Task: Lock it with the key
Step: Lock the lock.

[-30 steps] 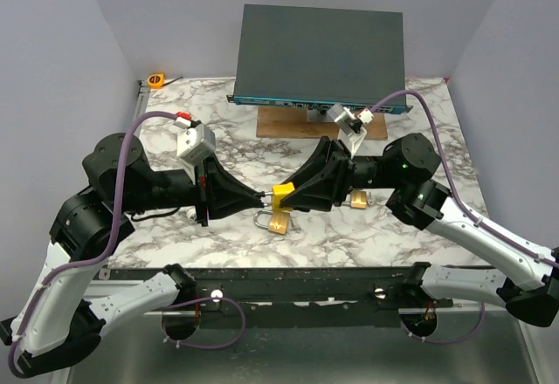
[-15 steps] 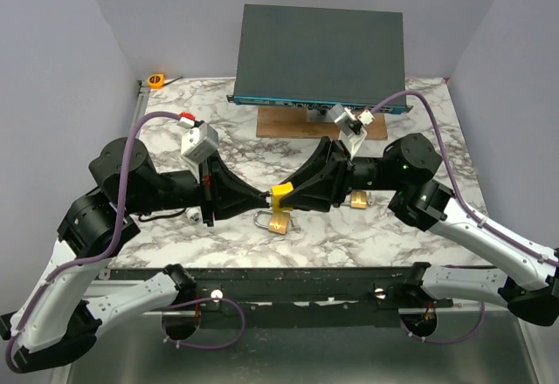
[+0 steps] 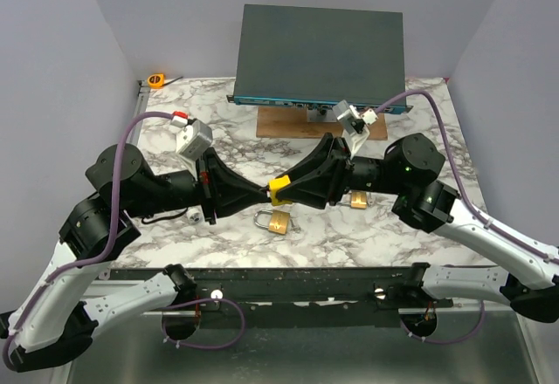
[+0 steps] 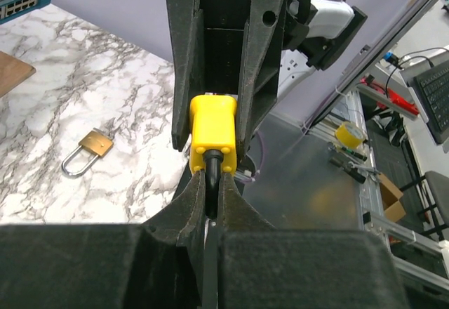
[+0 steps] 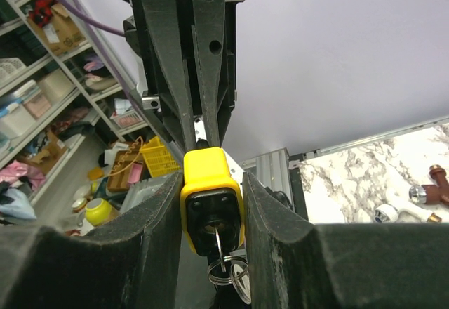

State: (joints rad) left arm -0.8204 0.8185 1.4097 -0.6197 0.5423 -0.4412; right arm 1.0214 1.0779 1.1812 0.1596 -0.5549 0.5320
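Note:
A yellow padlock (image 3: 280, 189) hangs in the air between my two grippers, above the marble table (image 3: 218, 140). My right gripper (image 3: 295, 190) is shut on its yellow body (image 5: 210, 182). A key (image 5: 219, 241) sits in the keyhole on the black underside, with a key ring (image 5: 231, 272) hanging from it. My left gripper (image 3: 262, 195) is shut on the padlock's black shackle (image 4: 210, 172), which sticks out of the yellow body (image 4: 212, 130) toward the left wrist camera. The two pairs of fingers meet tip to tip.
A brass padlock (image 3: 277, 221) lies on the table just below the grippers and shows in the left wrist view (image 4: 91, 147). A second brass padlock (image 3: 359, 199) lies under the right arm. A network switch (image 3: 319, 52) on a wooden board (image 3: 293, 124) stands behind. An orange tape measure (image 3: 156, 79) is at the far left corner.
Both grippers, still joined at the yellow padlock, have shifted slightly up and to the left. The left arm's elbow has swung a little. Both grips are unchanged.

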